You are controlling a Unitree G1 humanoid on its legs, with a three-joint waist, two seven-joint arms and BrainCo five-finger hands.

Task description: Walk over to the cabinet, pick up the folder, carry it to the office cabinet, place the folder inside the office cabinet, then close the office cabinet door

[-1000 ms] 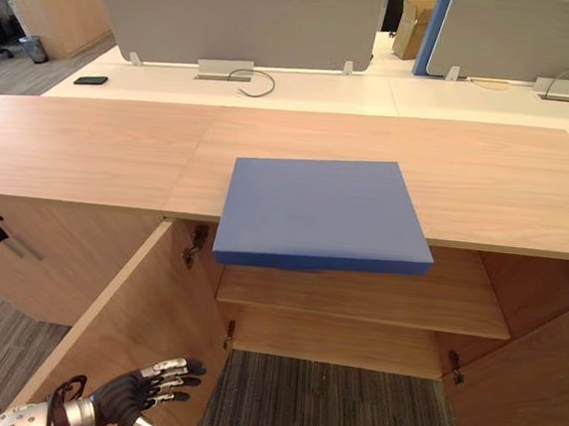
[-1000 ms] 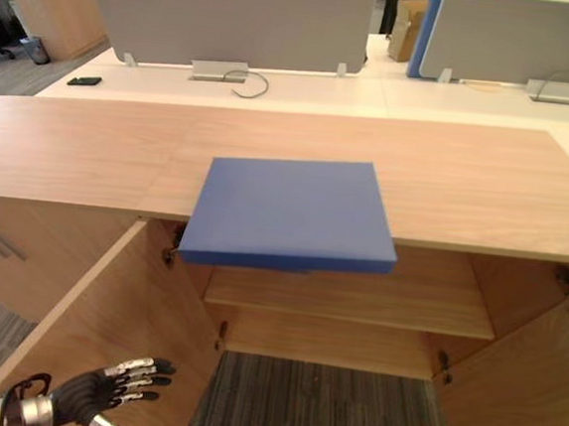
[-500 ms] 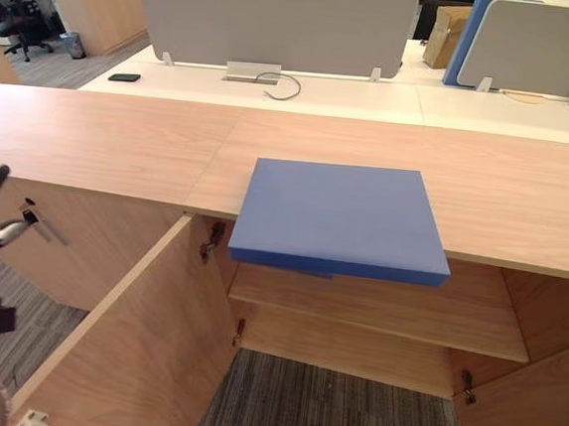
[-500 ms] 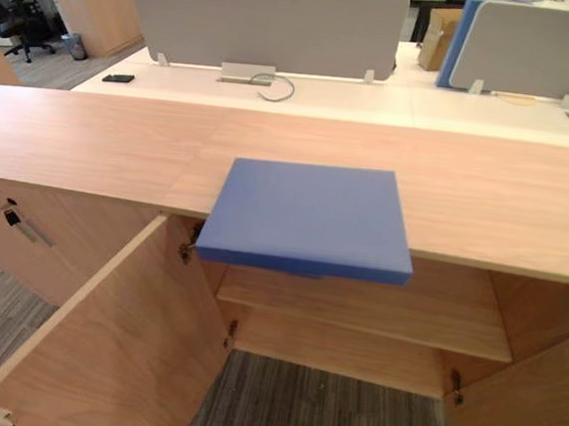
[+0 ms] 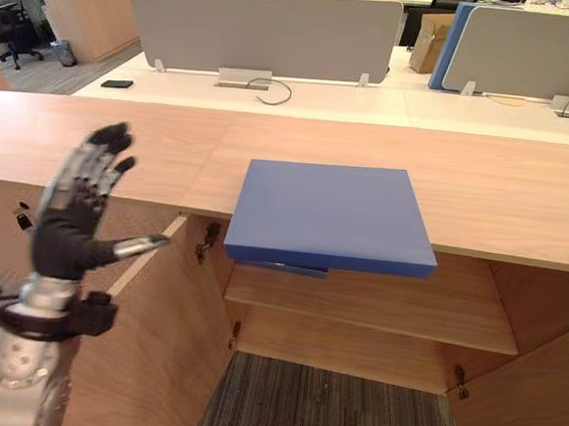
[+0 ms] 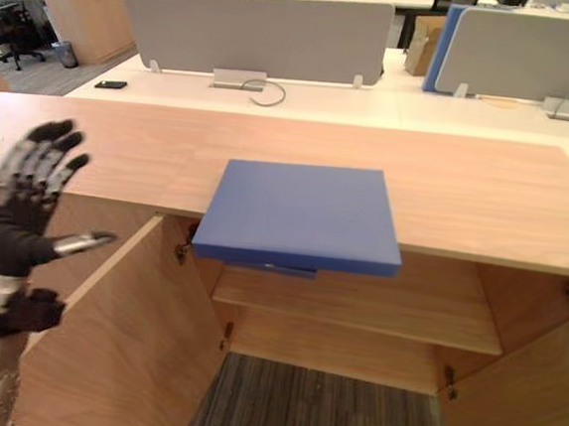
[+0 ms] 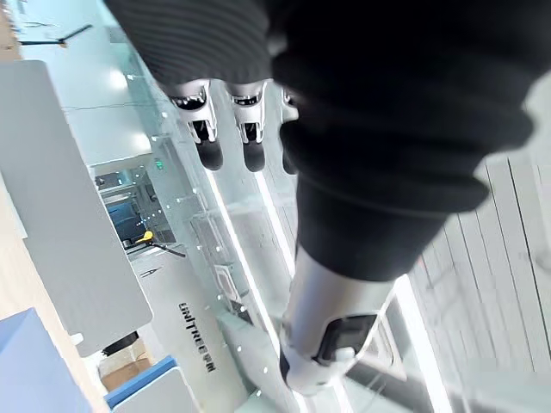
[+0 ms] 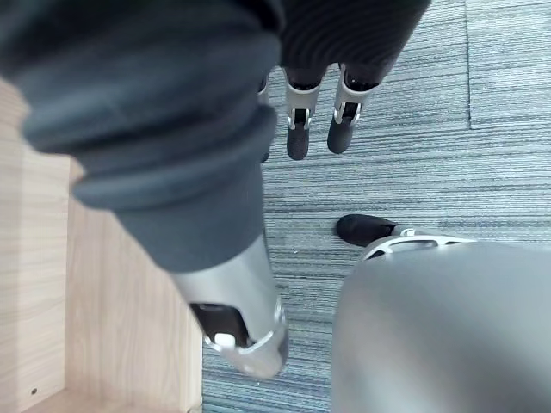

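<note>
The flat blue rectangular folder (image 5: 332,215) lies on the long light-wood cabinet top (image 5: 506,188), its near edge jutting over the open compartment with a wooden shelf (image 5: 376,306). The left hand (image 5: 69,224) is held up well left of it, fingers straight and spread, empty. The right hand (image 8: 164,120) hangs over grey carpet (image 8: 448,129), fingers relaxed, empty.
</note>
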